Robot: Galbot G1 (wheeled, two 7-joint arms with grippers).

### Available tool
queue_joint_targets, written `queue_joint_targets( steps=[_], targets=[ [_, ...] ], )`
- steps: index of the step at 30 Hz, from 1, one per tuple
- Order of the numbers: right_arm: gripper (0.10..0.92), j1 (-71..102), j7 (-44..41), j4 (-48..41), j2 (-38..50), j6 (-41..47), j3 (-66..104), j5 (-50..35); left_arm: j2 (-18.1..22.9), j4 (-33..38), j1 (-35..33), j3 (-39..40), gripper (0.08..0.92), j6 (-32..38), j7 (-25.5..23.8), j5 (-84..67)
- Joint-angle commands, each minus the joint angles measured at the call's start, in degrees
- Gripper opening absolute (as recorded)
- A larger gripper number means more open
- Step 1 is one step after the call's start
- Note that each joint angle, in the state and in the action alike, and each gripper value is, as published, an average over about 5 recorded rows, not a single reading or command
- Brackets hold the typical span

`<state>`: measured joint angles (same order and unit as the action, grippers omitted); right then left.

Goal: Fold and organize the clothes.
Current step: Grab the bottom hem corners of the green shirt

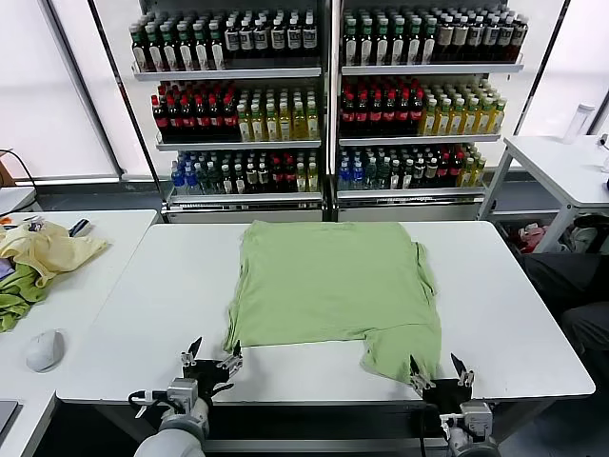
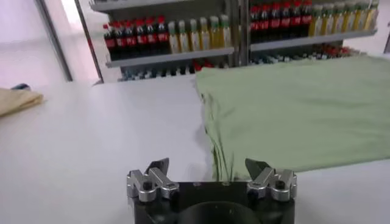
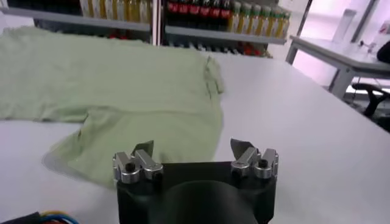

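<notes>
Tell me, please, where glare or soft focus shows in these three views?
Head view: bright windows wash out behind the bottle shelves, T-shirt evenly lit. Left wrist view: shelves soft, left gripper sharp. Right wrist view: side table glares, right gripper crisp.

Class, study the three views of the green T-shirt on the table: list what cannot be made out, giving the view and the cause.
- T-shirt: underside and any print, all views; it lies flat on the white table.
- Bottle labels on the shelves: head view, too small; wrist views, blurred.
- Yellow garment: head view, bunched, shape unclear.
- Left gripper and right gripper, both open: arms cut off by the frame edge.
</notes>
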<state>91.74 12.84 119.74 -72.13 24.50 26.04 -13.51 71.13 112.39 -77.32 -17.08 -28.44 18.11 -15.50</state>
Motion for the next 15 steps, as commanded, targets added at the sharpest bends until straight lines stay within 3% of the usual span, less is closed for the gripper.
queue_joint_targets(
  steps=[1,6,15],
  targets=[
    [0.815,1.0,0.1,-1.1,-0.4,1.7,-1.2,-0.3,-1.0,-3.5,3.9,2.6,0.819,-2.7,1.3,-2.6],
    [0.725,1.1,0.2,-1.3,-0.6,1.8,-1.3,-1.1,-1.2,-3.7,3.9,2.7,0.751,-3.3,1.3,-4.3],
    [0.487,1.2,-0.5,-1.3,-0.4,1.3,-0.5,-2.1,-1.9,-2.5,2.8,2.9,0.495,-3.5,-0.6,-8.3]
  ],
)
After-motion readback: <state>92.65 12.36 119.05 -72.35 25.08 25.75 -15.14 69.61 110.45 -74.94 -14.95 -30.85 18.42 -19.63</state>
